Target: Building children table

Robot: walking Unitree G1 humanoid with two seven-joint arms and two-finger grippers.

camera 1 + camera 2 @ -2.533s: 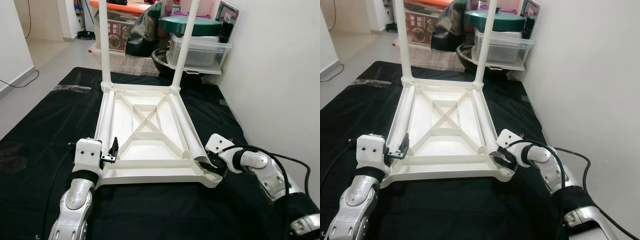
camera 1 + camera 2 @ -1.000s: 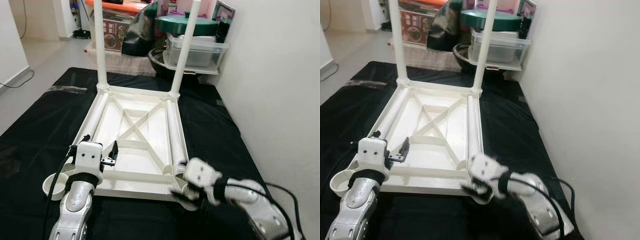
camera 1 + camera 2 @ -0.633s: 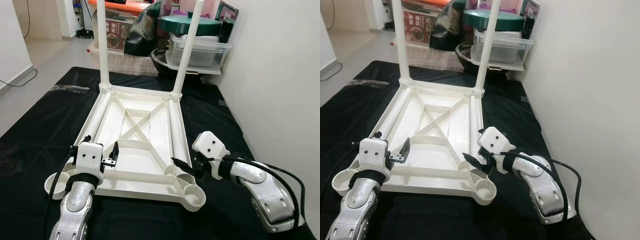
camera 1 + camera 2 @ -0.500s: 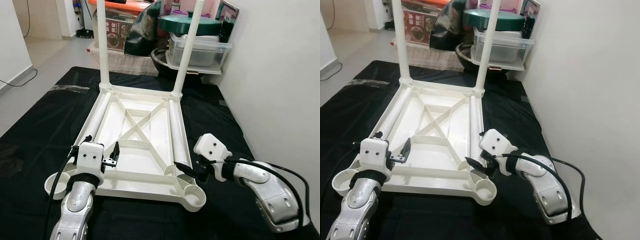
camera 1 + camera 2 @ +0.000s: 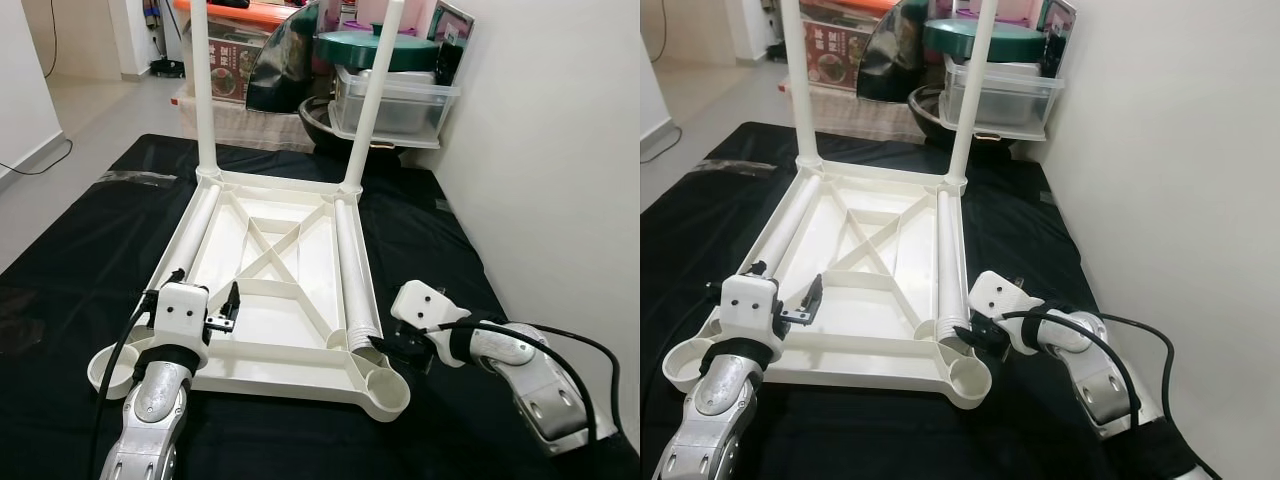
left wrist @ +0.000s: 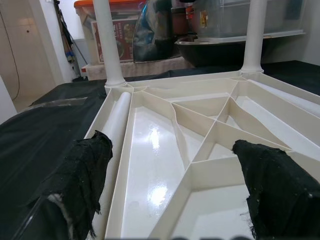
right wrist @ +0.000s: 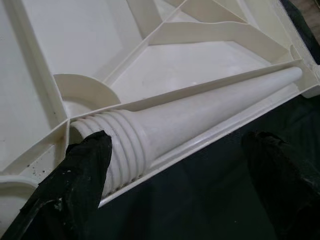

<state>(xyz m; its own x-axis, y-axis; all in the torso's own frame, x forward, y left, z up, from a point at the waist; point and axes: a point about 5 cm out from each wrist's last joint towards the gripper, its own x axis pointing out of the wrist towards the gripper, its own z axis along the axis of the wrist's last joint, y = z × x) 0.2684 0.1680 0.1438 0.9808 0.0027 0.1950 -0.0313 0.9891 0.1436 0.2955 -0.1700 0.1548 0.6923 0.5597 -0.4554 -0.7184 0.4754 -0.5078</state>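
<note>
At near corner of upturned table (image 5: 268, 262), right gripper (image 5: 385, 347) jaws spread astride loose leg (image 5: 352, 268), poised to grab; left gripper (image 5: 232, 300) jaws released.

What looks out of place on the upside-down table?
Two legs lie loose inside the upturned table instead of standing in the near corner sockets; the far two stand upright.

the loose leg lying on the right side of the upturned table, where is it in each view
Left eye view: loose leg lies along the table's right rail, threaded end near the right tool.
Right eye view: same leg, right of the X-shaped ribs.
Left wrist view: not identifiable; a similar leg lies along the other rail.
Right wrist view: leg runs diagonally, threaded end between the fingers.
Shared landmark: X-shaped ribs.
</note>
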